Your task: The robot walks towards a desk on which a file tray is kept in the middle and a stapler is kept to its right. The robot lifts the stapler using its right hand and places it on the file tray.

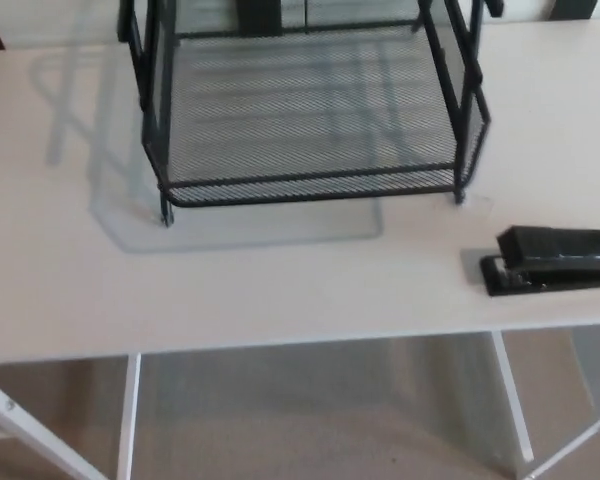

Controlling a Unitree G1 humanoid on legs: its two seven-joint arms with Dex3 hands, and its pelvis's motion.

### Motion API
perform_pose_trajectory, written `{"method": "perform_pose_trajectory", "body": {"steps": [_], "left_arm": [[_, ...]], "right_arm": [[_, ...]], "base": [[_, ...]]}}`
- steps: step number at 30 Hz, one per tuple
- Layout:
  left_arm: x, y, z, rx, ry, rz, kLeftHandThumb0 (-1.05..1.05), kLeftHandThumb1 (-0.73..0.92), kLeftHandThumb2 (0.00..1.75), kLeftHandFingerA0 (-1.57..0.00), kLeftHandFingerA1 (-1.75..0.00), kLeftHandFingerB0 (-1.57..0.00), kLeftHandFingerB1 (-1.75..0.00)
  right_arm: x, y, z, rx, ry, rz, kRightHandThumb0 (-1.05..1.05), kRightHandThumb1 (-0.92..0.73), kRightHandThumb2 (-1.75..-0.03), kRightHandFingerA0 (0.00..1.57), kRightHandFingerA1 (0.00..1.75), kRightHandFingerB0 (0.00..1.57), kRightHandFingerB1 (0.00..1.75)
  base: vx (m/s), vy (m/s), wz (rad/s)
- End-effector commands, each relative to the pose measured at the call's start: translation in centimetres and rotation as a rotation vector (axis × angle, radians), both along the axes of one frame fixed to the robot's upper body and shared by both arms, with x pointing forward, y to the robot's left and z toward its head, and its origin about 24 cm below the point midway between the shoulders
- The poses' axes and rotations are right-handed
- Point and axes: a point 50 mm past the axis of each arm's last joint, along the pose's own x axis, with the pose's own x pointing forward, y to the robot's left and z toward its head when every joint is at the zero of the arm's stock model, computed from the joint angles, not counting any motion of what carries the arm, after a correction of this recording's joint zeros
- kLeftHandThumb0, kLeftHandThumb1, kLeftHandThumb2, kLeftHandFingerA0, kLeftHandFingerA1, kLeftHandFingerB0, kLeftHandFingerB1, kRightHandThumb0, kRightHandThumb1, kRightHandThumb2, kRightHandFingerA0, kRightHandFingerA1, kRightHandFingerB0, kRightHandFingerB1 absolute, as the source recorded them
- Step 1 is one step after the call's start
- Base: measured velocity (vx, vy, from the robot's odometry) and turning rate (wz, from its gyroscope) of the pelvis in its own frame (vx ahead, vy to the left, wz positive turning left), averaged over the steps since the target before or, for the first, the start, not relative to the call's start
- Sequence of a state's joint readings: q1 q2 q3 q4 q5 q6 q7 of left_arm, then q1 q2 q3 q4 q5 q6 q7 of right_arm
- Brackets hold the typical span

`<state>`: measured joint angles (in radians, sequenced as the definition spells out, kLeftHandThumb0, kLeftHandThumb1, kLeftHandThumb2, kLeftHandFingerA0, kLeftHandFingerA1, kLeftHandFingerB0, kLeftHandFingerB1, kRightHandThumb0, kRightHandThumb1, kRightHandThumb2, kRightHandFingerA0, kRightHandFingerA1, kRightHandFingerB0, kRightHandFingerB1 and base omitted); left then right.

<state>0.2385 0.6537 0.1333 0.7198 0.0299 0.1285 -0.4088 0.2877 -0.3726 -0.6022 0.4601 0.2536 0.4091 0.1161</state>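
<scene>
Looks down on a pale desk (230, 290). Finds the black wire file tray (310, 188) at twelve o'clock, standing on its feet, mesh shelf bare and open toward the front, probably for easy placing. Finds the stapler (555, 260) at four o'clock, lying flat, apart from the tray, seemingly set for a right-side reach. Shows neither hand, so cannot tell open or closed. Not yet lifted.
</scene>
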Motion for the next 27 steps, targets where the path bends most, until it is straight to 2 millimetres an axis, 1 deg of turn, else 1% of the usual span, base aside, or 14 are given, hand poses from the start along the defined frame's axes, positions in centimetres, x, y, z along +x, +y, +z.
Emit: {"method": "perform_pose_trajectory", "body": {"steps": [1,2,3,5,6,7,15,18,19,22,23,24,25,27], "left_arm": [[-0.4,0.3,0.1,0.011,0.018,0.001,-0.52,0.71,0.81,-0.15,-0.43,-0.23,-0.44],[-0.4,0.4,0.1,0.012,0.020,0.002,-0.47,0.81,0.63,-0.18,-0.36,-0.30,-0.38],[-0.3,0.4,0.0,0.009,0.018,0.015,-0.53,0.68,0.83,-0.14,-0.44,-0.24,-0.46],[-0.2,0.5,0.0,0.006,0.015,0.023,-0.53,0.68,0.83,-0.14,-0.44,-0.24,-0.46],[-0.2,0.4,0.2,0.005,0.015,0.019,-0.44,0.82,0.64,-0.17,-0.34,-0.29,-0.37],[-0.2,0.3,0.2,0.002,0.012,0.026,-0.51,0.70,0.80,-0.14,-0.43,-0.23,-0.44],[-0.4,0.6,-0.2,0.000,0.003,0.066,-0.54,0.65,0.83,-0.15,-0.45,-0.26,-0.47],[-0.5,0.6,-0.1,-0.008,0.003,0.053,-0.52,0.68,0.82,-0.14,-0.44,-0.24,-0.45],[-0.5,0.6,0.0,0.003,0.009,0.047,-0.47,0.80,0.63,-0.19,-0.36,-0.32,-0.38],[-0.5,0.5,0.2,-0.011,-0.003,0.041,-0.42,0.81,0.64,-0.16,-0.35,-0.28,-0.38],[-0.5,0.6,0.1,-0.011,-0.003,0.060,-0.50,0.69,0.80,-0.14,-0.43,-0.23,-0.44],[-0.6,0.7,0.0,-0.011,-0.001,0.061,-0.51,0.69,0.80,-0.14,-0.43,-0.23,-0.44],[-0.6,0.7,0.0,-0.005,0.001,0.060,-0.46,0.80,0.63,-0.18,-0.36,-0.31,-0.38],[-1.1,0.6,-0.2,-0.003,0.006,0.070,-0.46,0.79,0.63,-0.19,-0.36,-0.32,-0.38]], "right_arm": [[-0.1,-0.3,0.3,-0.015,-0.014,-0.008,-0.22,-0.41,-0.93,0.22,0.62,0.22,0.60],[-0.1,-0.3,0.3,-0.015,-0.014,-0.008,-0.22,-0.41,-0.93,0.22,0.62,0.22,0.60],[-0.1,-0.3,0.3,-0.015,-0.014,-0.009,-0.22,-0.41,-0.93,0.22,0.62,0.22,0.60],[-0.1,-0.3,0.3,-0.014,-0.015,-0.010,-0.22,-0.41,-0.93,0.22,0.62,0.22,0.60],[-0.1,-0.3,0.3,-0.014,-0.015,-0.010,-0.22,-0.41,-0.93,0.22,0.62,0.22,0.60],[0.0,-0.3,0.3,-0.015,-0.015,-0.008,-0.22,-0.41,-0.93,0.22,0.62,0.22,0.60],[0.4,-0.3,0.5,-0.019,-0.020,-0.001,-0.22,-0.41,-0.93,0.22,0.62,0.22,0.60],[0.5,-0.3,0.5,-0.020,-0.020,0.001,-0.22,-0.41,-0.93,0.22,0.62,0.22,0.60],[0.6,-0.2,0.5,-0.018,-0.021,0.003,-0.22,-0.41,-0.93,0.22,0.62,0.22,0.60],[0.7,-0.2,0.4,-0.018,-0.021,0.004,-0.22,-0.41,-0.93,0.22,0.62,0.22,0.60],[0.7,-0.2,0.4,-0.018,-0.021,0.004,-0.22,-0.41,-0.93,0.22,0.62,0.22,0.60],[0.8,-0.2,0.4,-0.018,-0.021,0.006,-0.22,-0.41,-0.93,0.22,0.62,0.22,0.60],[0.8,-0.2,0.4,-0.018,-0.021,0.006,-0.22,-0.41,-0.93,0.22,0.62,0.22,0.60],[1.0,-0.3,0.5,-0.021,-0.016,0.014,-0.22,-0.41,-0.93,0.22,0.62,0.22,0.60]], "base": [[0.08,0.257,0.19],[0.08,0.252,-0.23],[0.08,0.240,0.02],[0.06,0.125,0.09],[0.08,0.070,0.09],[0.00,0.000,0.00],[0.04,-0.063,0.07],[0.02,-0.097,-0.01],[0.02,-0.090,-0.01],[0.01,-0.084,0.01],[0.00,0.000,0.00],[0.00,0.000,0.00],[0.00,0.000,0.00],[0.00,0.000,0.00]]}}
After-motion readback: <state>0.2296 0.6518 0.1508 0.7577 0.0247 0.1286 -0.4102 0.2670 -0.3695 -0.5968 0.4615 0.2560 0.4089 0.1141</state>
